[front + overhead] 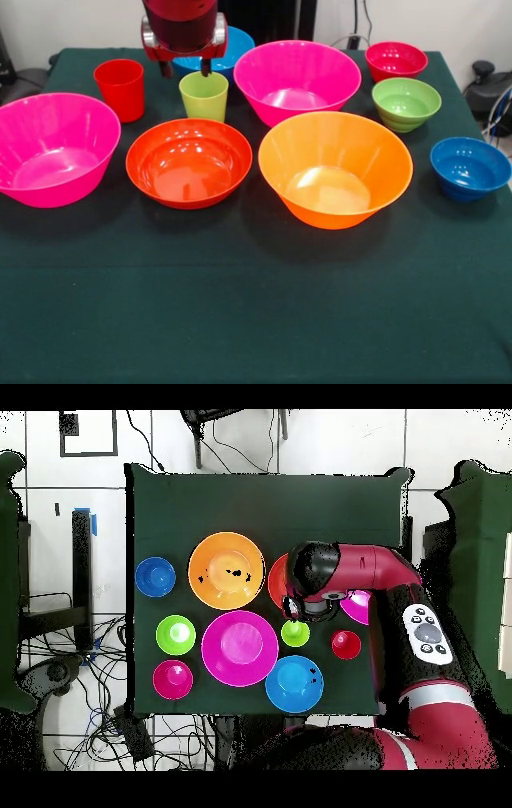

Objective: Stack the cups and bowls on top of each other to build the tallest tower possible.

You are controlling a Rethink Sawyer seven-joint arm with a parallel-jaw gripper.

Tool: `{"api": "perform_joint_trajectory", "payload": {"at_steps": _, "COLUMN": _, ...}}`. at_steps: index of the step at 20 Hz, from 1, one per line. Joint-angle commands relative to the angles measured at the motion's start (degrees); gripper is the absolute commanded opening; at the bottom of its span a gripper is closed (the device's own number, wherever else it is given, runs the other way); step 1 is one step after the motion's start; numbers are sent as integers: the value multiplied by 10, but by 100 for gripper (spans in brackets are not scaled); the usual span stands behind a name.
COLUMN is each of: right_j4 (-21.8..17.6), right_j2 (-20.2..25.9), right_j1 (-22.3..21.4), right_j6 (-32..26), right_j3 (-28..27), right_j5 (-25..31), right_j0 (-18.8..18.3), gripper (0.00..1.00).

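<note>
Cups numbered two when you looked: a red cup (120, 86) and a lime cup (204, 95), both upright with mouths up, their long axes vertical. The gripper (186, 67) hung just above the lime cup's near rim, its two dark fingers (166, 68) spread to roughly the cup's width and holding nothing.

Bowls numbered eight, all open side up and none stacked:
- Two pink bowls, one (52, 148) at the left edge of the table (256, 320) in the front view, one (297, 80) at the back centre.
- One orange bowl (336, 168), just beside the red-orange bowl (189, 162).
- One light blue bowl (232, 44), partly hidden behind the gripper.
- One magenta bowl (396, 61), one green bowl (406, 103) and one dark blue bowl (470, 167), in a line down the right side.

From overhead you saw the arm (400, 584) covering part of the red-orange bowl and one pink bowl. Pieces crowded the table's far half in the front view; the near half lay open. The left pink bowl and the dark blue bowl sat close to the side edges.
</note>
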Motion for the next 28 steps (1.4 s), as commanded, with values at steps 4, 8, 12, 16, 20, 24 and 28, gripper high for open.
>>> {"api": "perform_joint_trajectory", "payload": {"at_steps": 4, "right_j4": -63, "right_j2": 33, "right_j1": 56, "right_j6": -109, "right_j3": -45, "right_j5": -4, "right_j0": 18, "gripper": 100}}
{"api": "perform_joint_trajectory", "payload": {"at_steps": 8, "right_j4": -69, "right_j2": 30, "right_j1": 68, "right_j6": -112, "right_j3": -54, "right_j5": -3, "right_j0": 21, "gripper": 100}}
{"api": "perform_joint_trajectory", "payload": {"at_steps": 12, "right_j4": -74, "right_j2": 25, "right_j1": 71, "right_j6": -114, "right_j3": -66, "right_j5": 12, "right_j0": 29, "gripper": 100}}
{"api": "perform_joint_trajectory", "payload": {"at_steps": 16, "right_j4": -86, "right_j2": 19, "right_j1": 68, "right_j6": -117, "right_j3": -77, "right_j5": 36, "right_j0": 39, "gripper": 100}}
{"api": "perform_joint_trajectory", "payload": {"at_steps": 20, "right_j4": -93, "right_j2": 17, "right_j1": 68, "right_j6": -112, "right_j3": -79, "right_j5": 50, "right_j0": 46, "gripper": 100}}
{"api": "perform_joint_trajectory", "payload": {"at_steps": 24, "right_j4": -95, "right_j2": 17, "right_j1": 71, "right_j6": -104, "right_j3": -81, "right_j5": 53, "right_j0": 52, "gripper": 100}}
{"api": "perform_joint_trajectory", "payload": {"at_steps": 28, "right_j4": -87, "right_j2": 20, "right_j1": 63, "right_j6": -93, "right_j3": -67, "right_j5": 53, "right_j0": 58, "gripper": 100}}
